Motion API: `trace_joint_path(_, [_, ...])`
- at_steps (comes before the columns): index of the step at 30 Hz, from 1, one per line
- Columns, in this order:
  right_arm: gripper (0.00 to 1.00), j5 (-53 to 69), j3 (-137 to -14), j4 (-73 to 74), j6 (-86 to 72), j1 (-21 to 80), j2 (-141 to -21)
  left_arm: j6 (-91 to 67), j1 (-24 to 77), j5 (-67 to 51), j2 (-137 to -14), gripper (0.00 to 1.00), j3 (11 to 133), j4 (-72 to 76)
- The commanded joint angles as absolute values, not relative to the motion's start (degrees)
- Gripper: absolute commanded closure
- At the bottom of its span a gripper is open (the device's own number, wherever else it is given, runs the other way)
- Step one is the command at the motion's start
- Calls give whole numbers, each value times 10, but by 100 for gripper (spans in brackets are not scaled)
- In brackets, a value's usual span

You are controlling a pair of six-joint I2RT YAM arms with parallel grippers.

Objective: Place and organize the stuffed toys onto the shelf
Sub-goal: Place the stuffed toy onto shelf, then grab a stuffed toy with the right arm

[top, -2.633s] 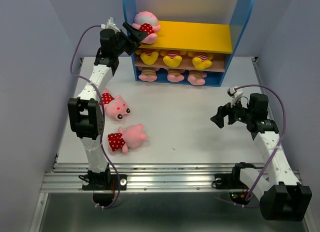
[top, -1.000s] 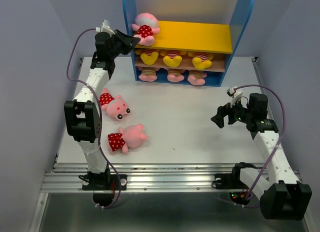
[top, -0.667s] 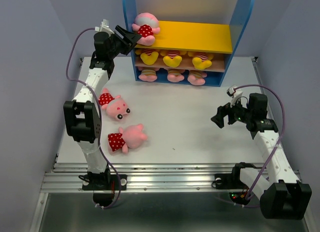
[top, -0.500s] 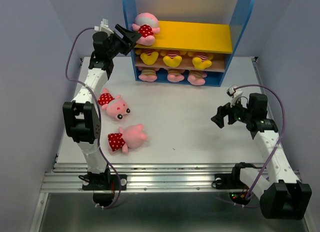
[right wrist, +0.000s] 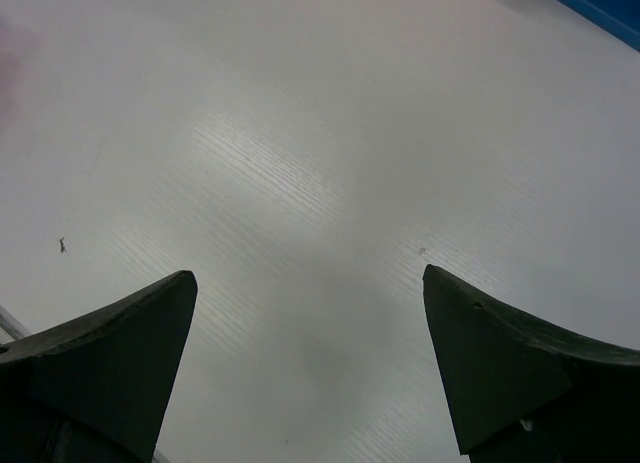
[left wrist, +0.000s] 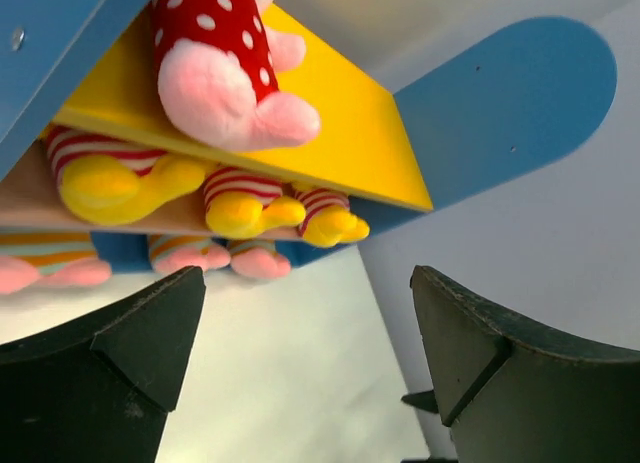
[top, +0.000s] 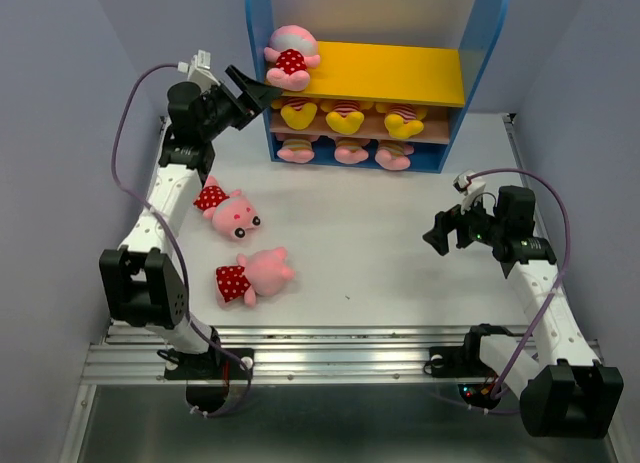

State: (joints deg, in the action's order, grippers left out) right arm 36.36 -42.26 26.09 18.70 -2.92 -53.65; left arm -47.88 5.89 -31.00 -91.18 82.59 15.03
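Right pincer (top: 433, 235) is hovering over bare worktop (top: 380, 243), jaws spread, gripping nothing, probably parking clear of the left side. Nearer dotted pig (top: 252, 275) and farther dotted pig (top: 232, 211) are lying on the worktop's left, waiting for pickup. Left pincer (top: 258, 93) is hanging spread and empty beside the shelf (top: 420, 73). Shelved dotted pig (top: 290, 55) is sitting at the yellow board's left end, leaving room for its matches. Bears (top: 345, 115) and striped pigs (top: 350, 151) are filling the boards below.

The shelf (top: 488, 43) has blue sides and base, a yellow top board (top: 400, 73) and a brownish middle board (top: 445, 130). The top pig (top: 290, 55) is pink in red with white dots, same as the loose pigs (top: 232, 213) (top: 252, 276) on the pale grey table (top: 400, 263). The bears (top: 346, 116) are yellow with red-white stripes, and the bottom pigs (top: 352, 151) have tan stripes.
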Motion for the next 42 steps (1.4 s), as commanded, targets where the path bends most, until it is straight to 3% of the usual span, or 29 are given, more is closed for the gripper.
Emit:
trace_joint_path(1, [0,365,-422,242,209,-26,-521,-341,56,-274,-784,2,754,99])
trace_joint_path(5, [0,408,-420,256,237,-26,-510,-223,54,-211,-684,1,653,49])
trace_joint_path(12, [0,605,-417,351,367,-26,-512,-93,51,-144,-547,1,517,-46])
trace_joint_path(15, [0,691,-430,526,614,-26,-536,-56,52,-148,-496,1,499,-68])
trace_joint_path(16, [0,720,-437,582,772,-21,-548,-51,52,-144,-461,1,482,-70])
trace_joint_path(17, [0,725,-456,662,821,-13,-579,-50,52,-140,-440,1,469,-68])
trace_joint_path(20, [0,714,-518,709,890,30,-653,-71,51,-89,-347,1,406,-48])
trace_joint_path(23, [0,682,-567,662,839,88,-698,-97,52,-69,-268,1,347,-41])
trace_joint_path(25, [0,654,-591,578,751,184,-715,-110,52,-55,-240,1,341,-54])
trace_joint_path(26, [0,596,-588,464,649,273,-715,-111,52,-41,-222,1,350,-62])
trace_joint_path(27, [0,550,-588,403,603,274,-715,-111,52,-33,-216,1,353,-62])
trace_joint_path(28, [0,451,-585,353,562,362,-720,-109,53,-26,-213,1,358,-75])
trace_joint_path(30, [0,387,-652,323,549,443,-780,-112,53,-11,-207,1,357,-85])
trace_joint_path(38, [0,295,-791,282,549,601,-948,-127,54,58,-137,1,347,-86])
trace_joint_path(42, [1,256,-818,229,514,615,-1005,-134,54,78,-113,1,344,-85])
